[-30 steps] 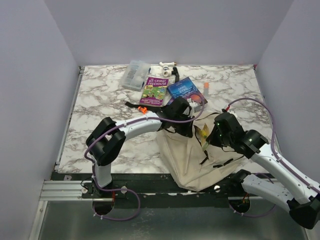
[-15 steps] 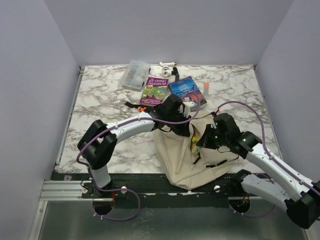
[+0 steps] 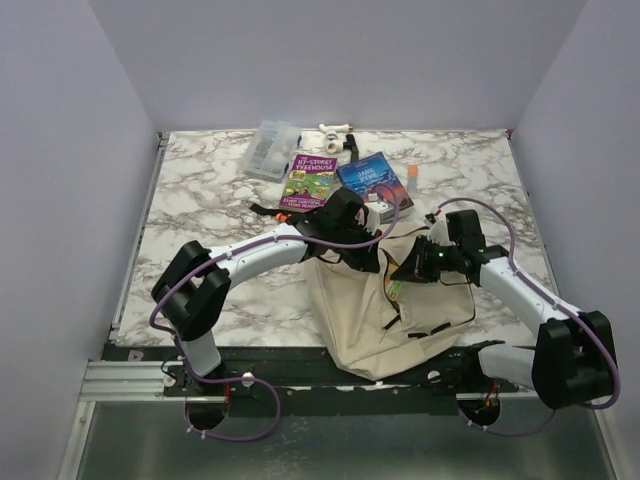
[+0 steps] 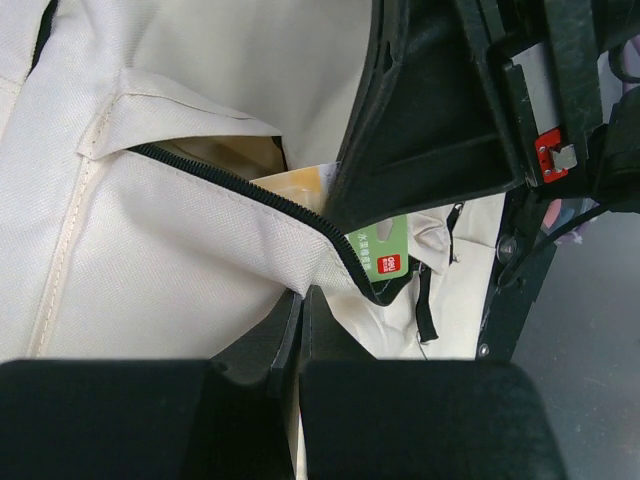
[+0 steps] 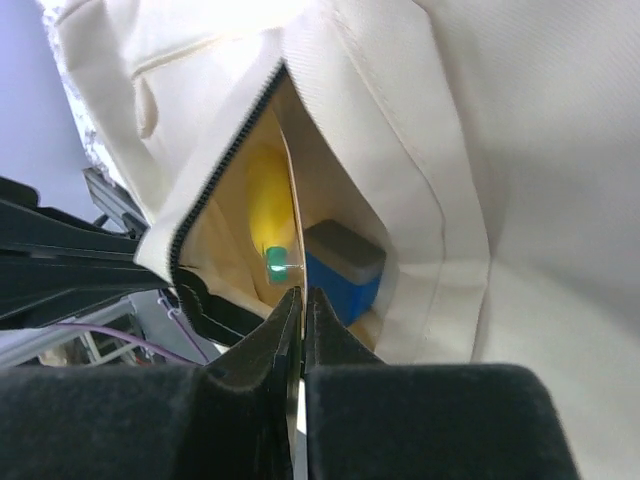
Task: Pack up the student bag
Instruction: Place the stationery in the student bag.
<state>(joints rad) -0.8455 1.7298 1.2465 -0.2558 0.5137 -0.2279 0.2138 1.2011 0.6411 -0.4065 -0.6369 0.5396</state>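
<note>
Lying in the upper middle of the overhead view, a clear box, a purple book, a blue book and an orange marker are sitting on the marble table. All of them are outside the bag, so most of the packing is looking undone.

Just below the books, the left gripper is pinching the bag's zip edge, jaws pressed together, and is holding a pocket mouth agape. The bag itself is slumping in the lower middle of that view, at the near table edge between the two arms.

Further right, the right gripper is pointing into the pocket. Its jaws are standing almost together with a thin sheet edge running into the slit, but I cannot tell whether they are clamping it. Inside, a yellow thing and a blue box are already resting, and a green-labelled packet is showing at the mouth.
</note>
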